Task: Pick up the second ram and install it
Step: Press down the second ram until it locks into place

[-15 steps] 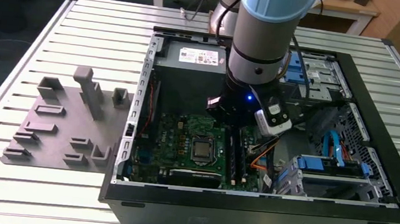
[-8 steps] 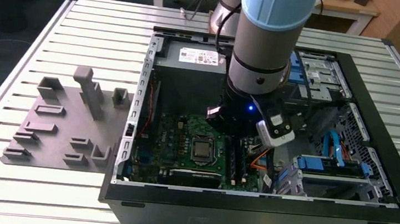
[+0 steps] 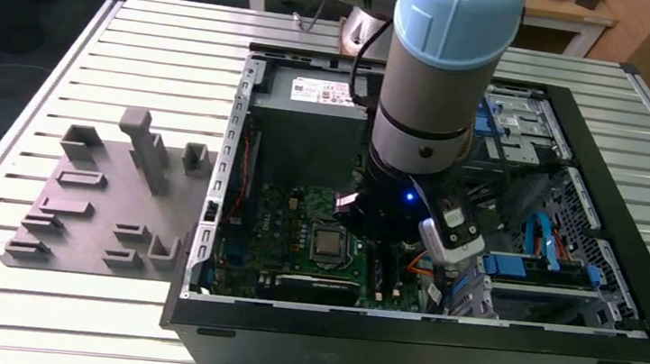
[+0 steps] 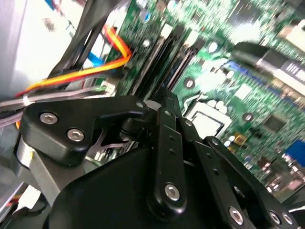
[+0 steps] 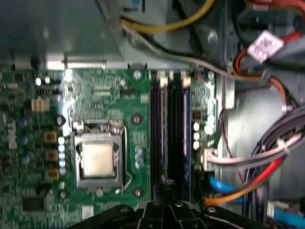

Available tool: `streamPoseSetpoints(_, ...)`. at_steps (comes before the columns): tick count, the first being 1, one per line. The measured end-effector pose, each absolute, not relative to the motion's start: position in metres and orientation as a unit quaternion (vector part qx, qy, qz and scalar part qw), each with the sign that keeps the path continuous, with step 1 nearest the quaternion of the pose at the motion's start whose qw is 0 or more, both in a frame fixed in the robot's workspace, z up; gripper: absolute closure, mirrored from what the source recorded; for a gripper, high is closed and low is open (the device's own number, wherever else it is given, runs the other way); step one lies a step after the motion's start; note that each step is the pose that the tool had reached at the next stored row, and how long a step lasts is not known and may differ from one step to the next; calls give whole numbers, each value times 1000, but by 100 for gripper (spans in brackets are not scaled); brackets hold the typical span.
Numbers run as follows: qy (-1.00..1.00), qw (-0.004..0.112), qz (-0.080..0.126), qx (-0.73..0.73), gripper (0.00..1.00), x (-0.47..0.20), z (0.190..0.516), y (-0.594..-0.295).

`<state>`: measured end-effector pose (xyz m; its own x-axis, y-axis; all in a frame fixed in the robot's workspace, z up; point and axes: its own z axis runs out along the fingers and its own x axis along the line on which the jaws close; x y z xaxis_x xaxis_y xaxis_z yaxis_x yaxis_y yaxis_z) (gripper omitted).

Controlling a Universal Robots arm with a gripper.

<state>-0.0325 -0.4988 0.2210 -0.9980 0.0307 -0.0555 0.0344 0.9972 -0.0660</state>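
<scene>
Hand (image 3: pixel 379 222) was down inside the open computer case (image 3: pixel 407 328), low over the green motherboard (image 3: pixel 285 219) and right above the memory slots (image 3: pixel 383 277). In the first wrist view the hand's tip (image 5: pixel 167 185) sat at the near end of the slots (image 5: pixel 170 129), lined up along their length, with the processor socket (image 5: pixel 97 160) beside them.

The hand was together, but I could not tell whether it was clamped on anything. I also could not tell the second ram apart from the dark slots. My guess was that it was at the hand's tip or already in a slot, edge-on.

The grey tray (image 3: pixel 92 212) sat on the slatted surface (image 3: pixel 169 48), beside the case on the exterior view's left, well apart from the hand.

To do this step well, I judged that:
- the stick should stay parallel to the slot
- the push should go straight down and evenly along the stick, with no tilt
- the end clips should be watched for seating

Risks:
- The orange and red cables (image 5: pixel 238 193) ran near the slot end and could snag.
- The neighbouring slot was just beside, so a small sideways error would put the stick in the wrong one.
</scene>
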Motion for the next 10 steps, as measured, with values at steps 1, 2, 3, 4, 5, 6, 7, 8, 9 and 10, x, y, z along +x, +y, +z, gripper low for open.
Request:
streamPoseSetpoints(1,999,27,-35,16,93,-32,221,-501)
streamPoseSetpoints(2,999,27,-37,16,93,-33,221,-502)
streamPoseSetpoints(3,999,27,-37,16,93,-33,220,-503)
streamPoseSetpoints(4,999,27,-38,16,93,-33,220,-503)
streamPoseSetpoints(5,999,27,-38,16,93,-33,219,-504)
streamPoseSetpoints(6,999,27,-38,16,93,-33,219,-504)
streamPoseSetpoints(7,999,27,-38,16,93,-33,218,-504)
streamPoseSetpoints(8,999,27,-38,16,93,-33,217,-504)
streamPoseSetpoints(9,999,27,-38,16,93,-33,217,-504)
streamPoseSetpoints(10,999,27,-38,16,93,-33,216,-504)
